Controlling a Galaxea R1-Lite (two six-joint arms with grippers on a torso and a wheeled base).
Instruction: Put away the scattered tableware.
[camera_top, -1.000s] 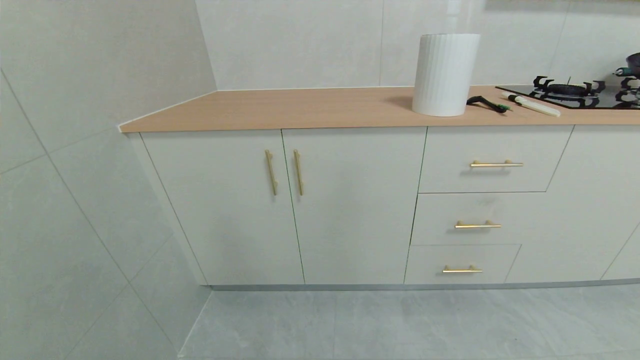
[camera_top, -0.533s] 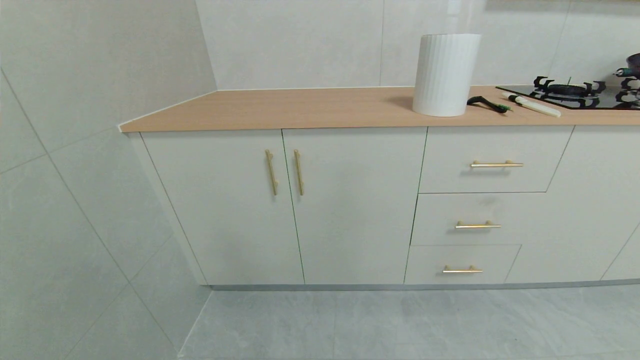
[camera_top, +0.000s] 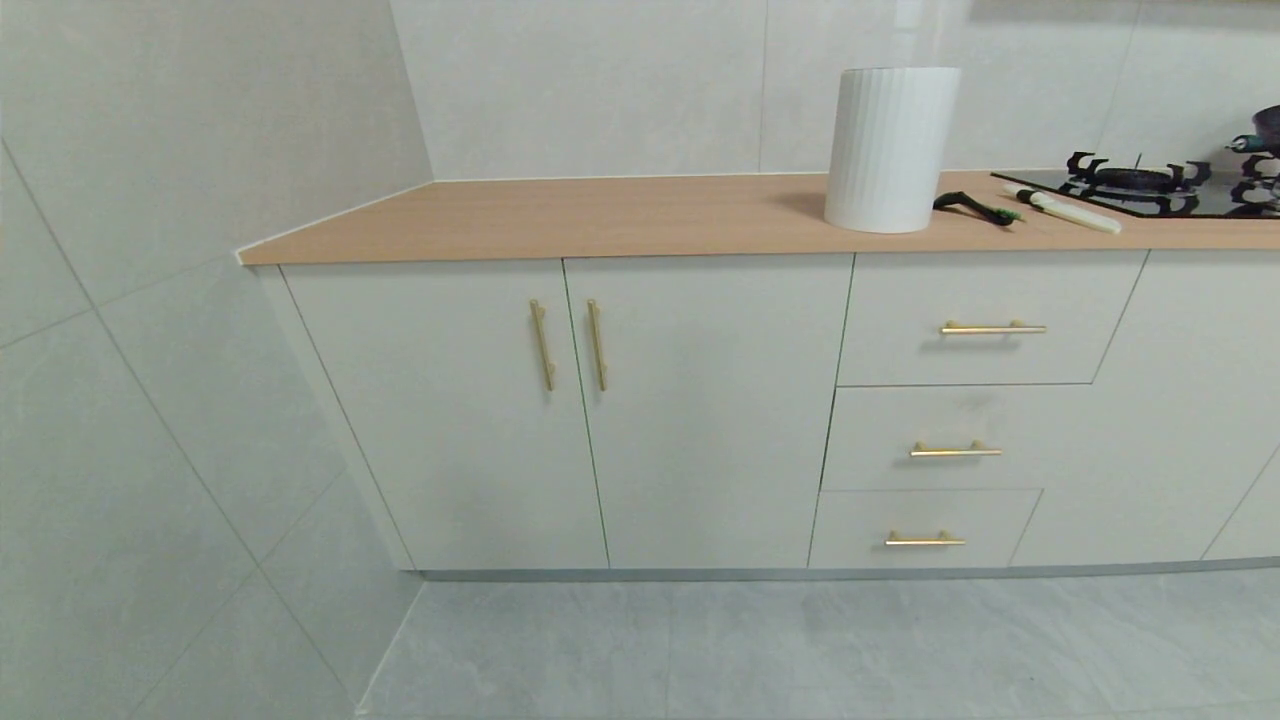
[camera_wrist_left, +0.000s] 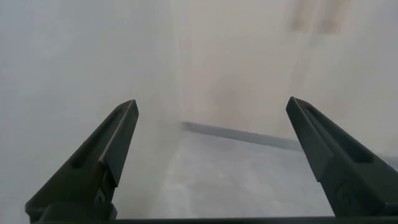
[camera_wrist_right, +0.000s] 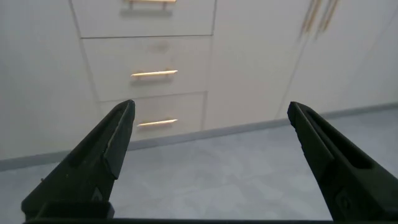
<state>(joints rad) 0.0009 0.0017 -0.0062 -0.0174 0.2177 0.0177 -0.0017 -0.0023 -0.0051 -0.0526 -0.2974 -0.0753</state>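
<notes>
On the wooden countertop (camera_top: 600, 215) stands a tall white ribbed holder (camera_top: 888, 148). Just right of it lie a black-handled utensil (camera_top: 975, 208) and a white-handled utensil (camera_top: 1065, 211), close to the stove. My left gripper (camera_wrist_left: 211, 112) is open with nothing between its fingers, low over the grey floor near the wall corner. My right gripper (camera_wrist_right: 211, 115) is also open and empty, low and facing the drawer fronts (camera_wrist_right: 152, 74).
A black gas stove (camera_top: 1150, 185) sits at the counter's right end. Below the counter are two cabinet doors with gold handles (camera_top: 570, 345) and three drawers (camera_top: 960, 450). A tiled wall (camera_top: 150, 300) closes the left side. Grey floor (camera_top: 800, 650) lies in front.
</notes>
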